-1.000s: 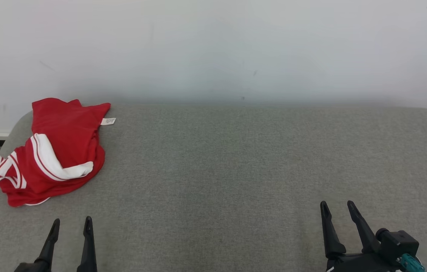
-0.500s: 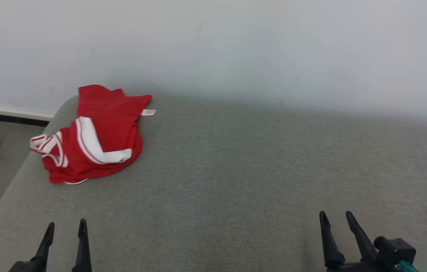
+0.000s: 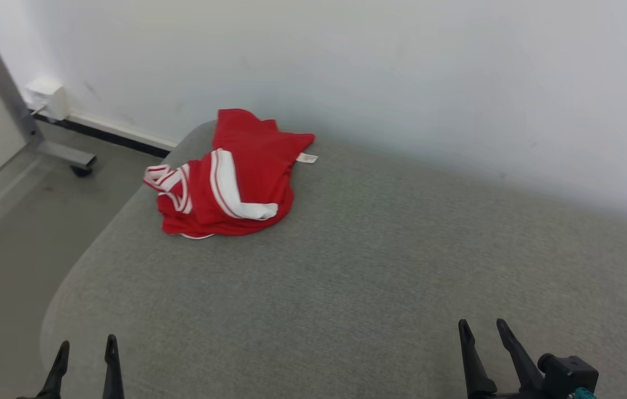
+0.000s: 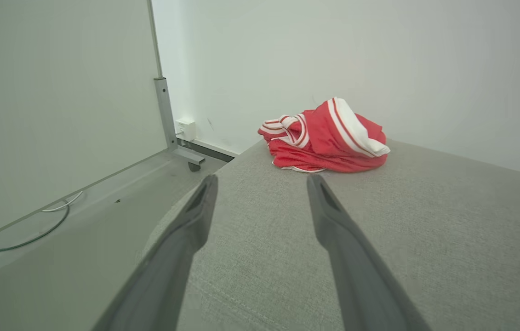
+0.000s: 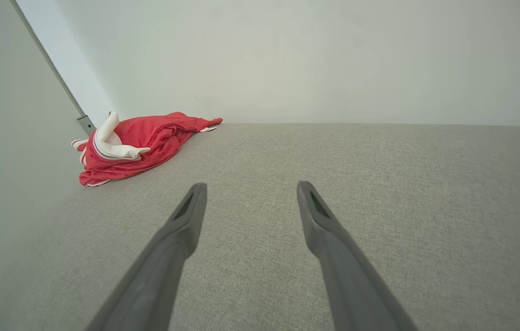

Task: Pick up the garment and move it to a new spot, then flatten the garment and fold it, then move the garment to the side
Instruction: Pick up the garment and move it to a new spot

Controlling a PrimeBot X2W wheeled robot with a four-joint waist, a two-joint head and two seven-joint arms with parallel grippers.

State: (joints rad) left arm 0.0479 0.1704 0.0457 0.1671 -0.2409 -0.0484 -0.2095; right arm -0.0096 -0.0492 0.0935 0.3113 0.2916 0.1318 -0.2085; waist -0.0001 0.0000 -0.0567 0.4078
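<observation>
A crumpled red garment (image 3: 235, 183) with white striped trim lies bunched at the far left corner of the grey padded surface (image 3: 380, 260), close to the wall. It also lies ahead in the left wrist view as the garment (image 4: 328, 142) and at the left of the right wrist view as the garment (image 5: 135, 145). My left gripper (image 3: 87, 346) stands open at the near left edge, well short of the garment. My right gripper (image 3: 482, 328) stands open at the near right, far from it. Nothing is between either pair of fingers.
A white wall (image 3: 402, 72) runs along the far side of the surface. Left of the surface is bare floor (image 3: 8, 244) with a metal frame leg on a caster (image 3: 64, 158), a white wall box (image 3: 50, 100) and a cable (image 4: 34, 230).
The head camera has swung left, so the garment now sits nearer the picture's middle and the floor shows. Both grippers stay open; the garment lies as before.
</observation>
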